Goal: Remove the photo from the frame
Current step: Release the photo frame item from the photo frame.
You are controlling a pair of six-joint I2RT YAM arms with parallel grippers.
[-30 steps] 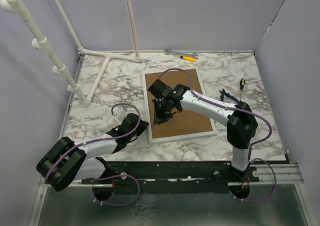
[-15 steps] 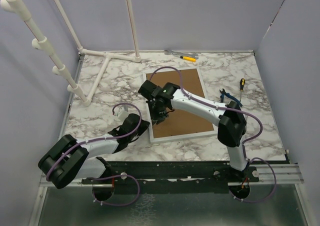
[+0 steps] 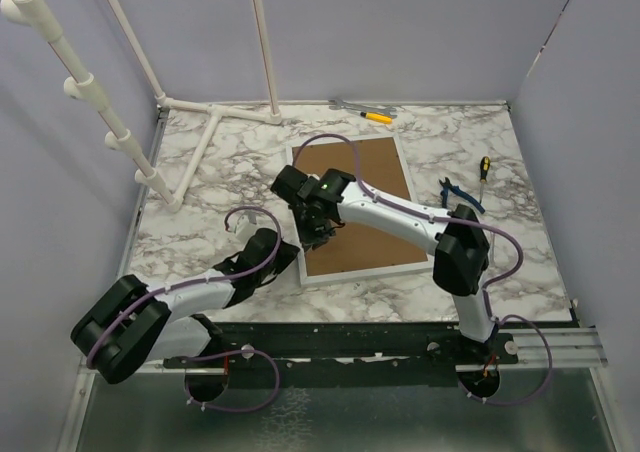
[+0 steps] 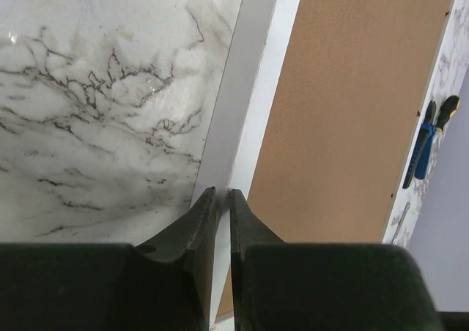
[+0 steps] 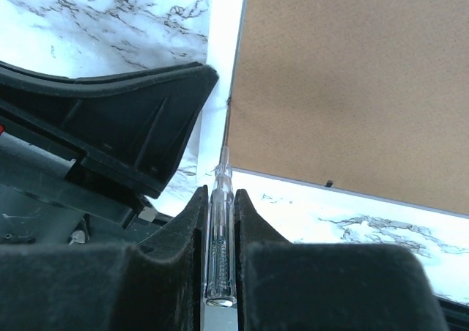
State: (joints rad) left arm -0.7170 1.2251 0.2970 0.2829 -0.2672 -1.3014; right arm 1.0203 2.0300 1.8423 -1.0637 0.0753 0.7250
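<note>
My right arm is still at the frame's [image 3: 370, 271] left side, down near the corner closest to me. My right fingers [image 5: 179, 236] are pinching the clear-handled screwdriver [image 5: 220, 228], shaft straight out ahead. In the wrist view its tip sits just over the seam where the backing board meets the white rail. That's the spot I want: from here I judge I'm lining up to pry at that edge or work a retaining tab.

My left fingers [image 4: 194, 221] haven't budged. They're pressed almost together with only a thin slit between them. They're parked on the frame's left rail near that same corner, and I reckon they're steadying it against the counter [image 3: 230, 172].

The frame lies face down, back up, and the backing board looks fully seated. The photo is nowhere in view, so I take it to be underneath that board, inside the frame. So the real work hasn't started, and only the tool's angle has changed. What needs care next is a shallow angle at the seam. Both arms are crowded into one corner, too, with my left arm just beside the tool.
</note>
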